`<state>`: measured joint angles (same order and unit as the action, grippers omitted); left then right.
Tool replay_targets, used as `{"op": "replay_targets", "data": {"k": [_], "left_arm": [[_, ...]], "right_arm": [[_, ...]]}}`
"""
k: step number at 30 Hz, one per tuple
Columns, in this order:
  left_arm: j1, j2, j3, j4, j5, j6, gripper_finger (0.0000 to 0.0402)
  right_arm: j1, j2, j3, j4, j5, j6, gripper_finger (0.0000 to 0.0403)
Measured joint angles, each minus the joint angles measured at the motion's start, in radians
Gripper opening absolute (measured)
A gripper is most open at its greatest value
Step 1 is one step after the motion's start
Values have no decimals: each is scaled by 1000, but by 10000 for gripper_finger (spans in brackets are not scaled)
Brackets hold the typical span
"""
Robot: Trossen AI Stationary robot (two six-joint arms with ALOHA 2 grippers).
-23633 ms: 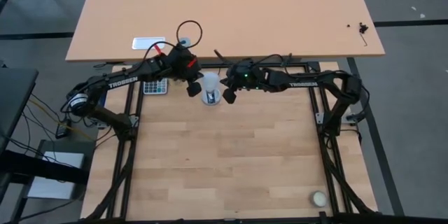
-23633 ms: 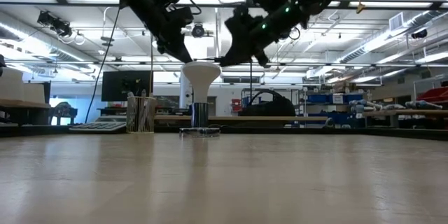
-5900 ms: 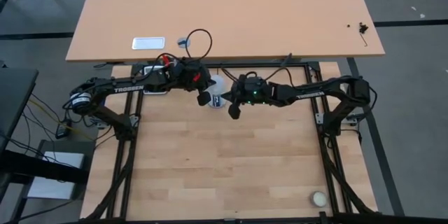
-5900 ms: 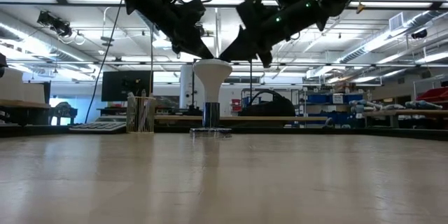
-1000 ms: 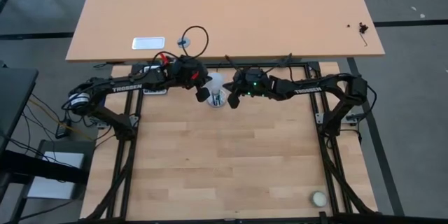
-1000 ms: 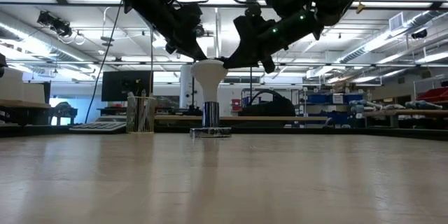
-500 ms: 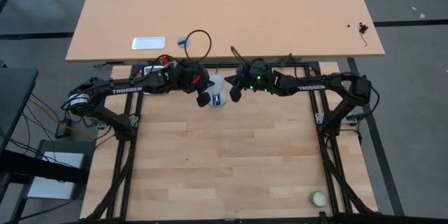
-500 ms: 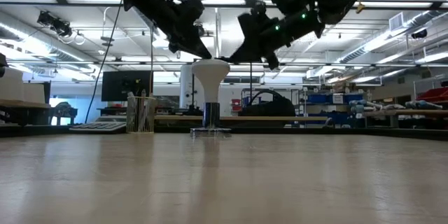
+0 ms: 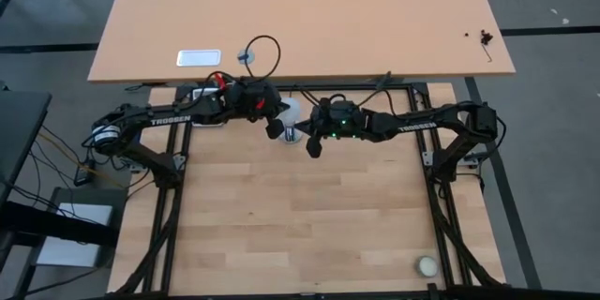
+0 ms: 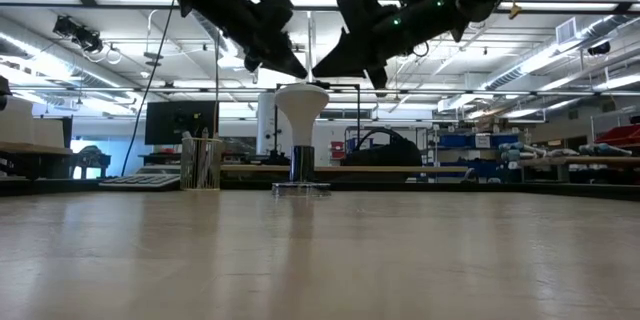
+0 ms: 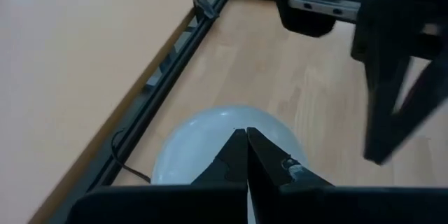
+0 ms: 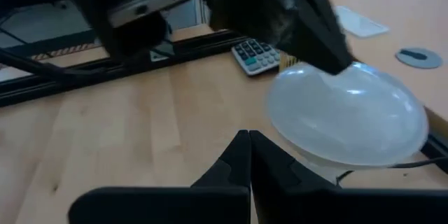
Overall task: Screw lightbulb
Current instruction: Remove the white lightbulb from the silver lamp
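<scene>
A pale wood tabletop (image 9: 300, 216) sits inside a black metal frame, with a second, tan table (image 9: 309, 19) beyond its far edge. Seen level across the wood, the background is a large workshop with strip lights, shelves and a dark monitor.

Near the far edge of the tabletop, at its middle, the bulb (image 10: 301, 102) stands upright, white globe on top, grey screw base down in a socket (image 10: 301, 188) that rests flat on the wood. From above, the bulb (image 9: 290, 113) shows as a white round between the two arms.

The left hand (image 9: 274, 127) reaches in from the left, its fingers pressed together with nothing between them. Its tip (image 10: 288, 65) rests at the upper left of the globe; in the left wrist view the joined fingertips (image 11: 246, 140) lie against the white globe (image 11: 203, 147).

The right hand (image 9: 315, 143) reaches in from the right, fingers likewise pressed together and holding nothing. Its tip (image 10: 330, 68) hangs just above and to the right of the globe. In the right wrist view the tips (image 12: 248, 140) point toward the bulb (image 12: 350, 115), near it but apart from it.

A calculator (image 12: 257, 56) lies to the left of the bulb. A cup of pens (image 10: 201, 163) stands farther back on the left. A small cream ball (image 9: 427, 266) lies in the near right corner, well apart from everything else.
</scene>
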<state>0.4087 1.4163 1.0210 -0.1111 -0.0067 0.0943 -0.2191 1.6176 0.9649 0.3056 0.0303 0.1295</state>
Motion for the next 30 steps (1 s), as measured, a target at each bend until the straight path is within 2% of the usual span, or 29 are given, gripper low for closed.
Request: {"op": "replay_targets", "data": {"k": [12, 23, 30], "left_arm": [[51, -1, 2, -84, -2, -1, 0], [49, -4, 5, -121, -4, 4, 0], [34, -5, 6, -122, 26, 5, 0]], "right_arm": [[-48, 84, 0, 23, 9, 24, 9], [-76, 79, 0, 50, 29, 59, 9], [-123, 78, 0, 31, 114, 101, 9]]}}
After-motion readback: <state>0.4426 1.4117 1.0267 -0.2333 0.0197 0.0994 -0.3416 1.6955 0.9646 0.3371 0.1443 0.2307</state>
